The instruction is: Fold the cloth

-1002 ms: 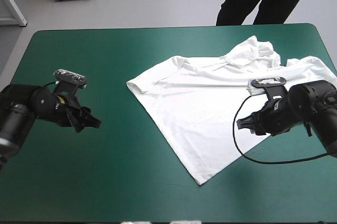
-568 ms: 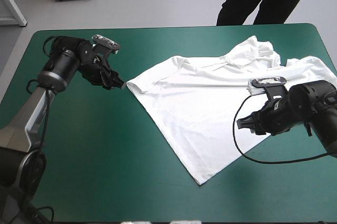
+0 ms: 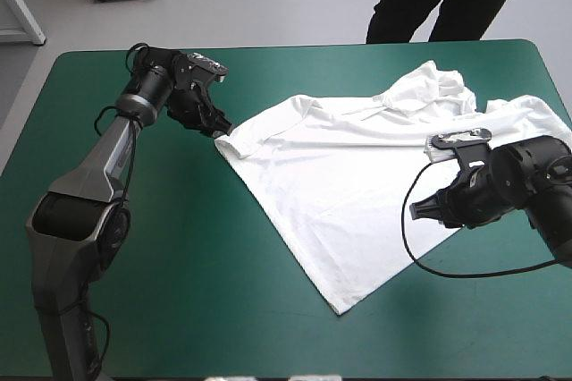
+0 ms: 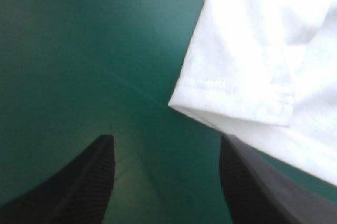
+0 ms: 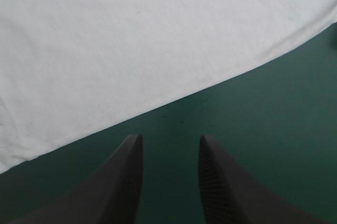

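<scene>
Beside the T-shirt (image 3: 340, 193), left pincer (image 3: 220, 131) outstretched, agape.

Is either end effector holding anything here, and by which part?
Nothing is held. Left end effector: open at a T-shirt corner. Right end effector: open, short of its edge.

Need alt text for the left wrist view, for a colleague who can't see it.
A hemmed corner of the white T-shirt lies flat on the teal-green cover, just ahead of the left gripper, whose black jaws stand open.
</scene>
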Tool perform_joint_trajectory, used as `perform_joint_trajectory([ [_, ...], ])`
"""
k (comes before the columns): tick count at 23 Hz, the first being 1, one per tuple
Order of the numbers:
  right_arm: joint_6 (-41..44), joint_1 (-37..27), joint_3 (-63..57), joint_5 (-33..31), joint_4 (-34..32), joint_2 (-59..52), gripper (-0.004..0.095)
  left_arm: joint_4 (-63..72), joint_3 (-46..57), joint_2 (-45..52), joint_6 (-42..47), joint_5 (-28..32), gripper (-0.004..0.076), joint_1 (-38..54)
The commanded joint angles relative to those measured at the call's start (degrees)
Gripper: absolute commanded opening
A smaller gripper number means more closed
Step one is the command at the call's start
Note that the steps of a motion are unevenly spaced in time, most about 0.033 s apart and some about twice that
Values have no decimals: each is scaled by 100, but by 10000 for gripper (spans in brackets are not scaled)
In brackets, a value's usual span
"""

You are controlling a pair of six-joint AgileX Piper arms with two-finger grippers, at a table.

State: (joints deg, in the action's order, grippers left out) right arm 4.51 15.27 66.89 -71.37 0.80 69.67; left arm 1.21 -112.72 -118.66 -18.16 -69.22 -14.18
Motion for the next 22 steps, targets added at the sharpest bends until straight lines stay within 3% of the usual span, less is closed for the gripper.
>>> perform_joint_trajectory([
  [1, -2, 1, 124, 118, -150, -108, 290, 148, -397, 92, -23, 118, 432, -32],
  [11, -2, 1, 124, 116, -234, -98, 279, 353, -445, -668, -45, 266, 426, -193],
  [15, -2, 1, 124, 105, -234, -98, 272, 281, -445, -772, -45, 322, 307, -193],
  [19, -2, 1, 124, 97, -234, -98, 269, 281, -457, -839, -45, 320, 0, -193],
  [22, -104, 1, 124, 63, -80, -98, 271, 277, -457, -849, -45, 309, -4, -193],
])
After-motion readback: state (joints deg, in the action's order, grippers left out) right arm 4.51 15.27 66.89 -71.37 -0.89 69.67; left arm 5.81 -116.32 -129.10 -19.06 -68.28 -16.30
